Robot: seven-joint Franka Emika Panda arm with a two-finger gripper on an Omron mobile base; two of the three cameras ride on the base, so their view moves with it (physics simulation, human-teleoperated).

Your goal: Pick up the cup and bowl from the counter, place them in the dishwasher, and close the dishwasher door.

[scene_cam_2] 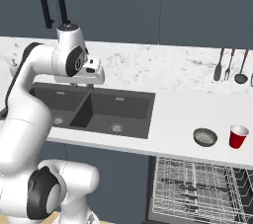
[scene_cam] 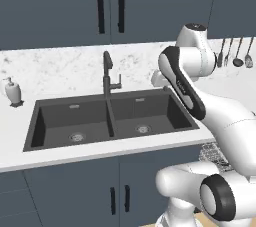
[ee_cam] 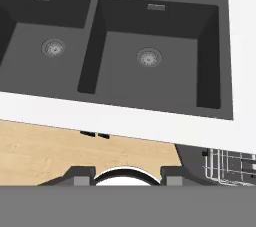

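Clearly nothing is picked up yet: the arm [scene_cam_2: 34, 94] is raised over the sink [scene_cam_2: 94, 112], well to the left of both dishes, so the step in hand is the reach for the first one. The counter [scene_cam_2: 173, 107] runs across the scene, with the sink at its left and a bare stretch at its right. Below that stretch the dishwasher [scene_cam_2: 197, 188] stands open, its white rack [scene_cam_2: 195, 186] pulled out toward the near side. The bowl [scene_cam_2: 205, 137] sits near the counter's front edge, directly above the rack, and the cup [scene_cam_2: 238, 136] stands upright just beside it on the right, apart from it.

The gripper [ee_cam: 127, 175] points down over the sink's near edge; its two tips [ee_cam: 80, 173] stand apart with nothing between them, so the fingers are open and empty.

Next, I judge, the hand has to swing right and come down on the bowl or the cup (the bowl is the nearer), with the fingers spread enough to clear a rim.

Between views: the right base view gives cup, bowl and rack together. The left base view offers the soap bottle [scene_cam: 13, 91] at far left and the tap [scene_cam: 108, 73]. The hand view adds the two drains [ee_cam: 149, 57] and a corner of the rack.
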